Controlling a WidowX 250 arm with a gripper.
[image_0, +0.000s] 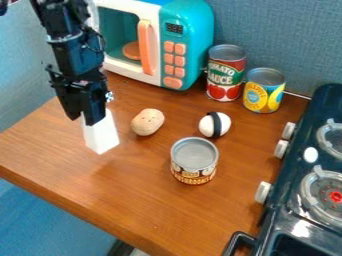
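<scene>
On the brown wooden table (133, 175), the teal and white plastic toy microwave (190, 37) stands at the back; the dark toy stove (291, 150) is well to its right. The black robot arm (70, 55) is in front of its left part. Right of the microwave are the tall red metal can (226, 75) and the short yellow-blue can (264, 95); the can with brown-white label (194, 162) is farther in front. The white block (101, 136) is in front of its left part, the beige potato (147, 122) and the white egg shape with black band (223, 123) more to the right.

The block could slip or tip, I judge, if the grip is poor or the push uneven; a sideways swing could knock the potato. The arm hangs down steeply, its black gripper (87, 116) meeting the block's top in this view. I cannot tell if the jaws are apart, together or clamped on it.
</scene>
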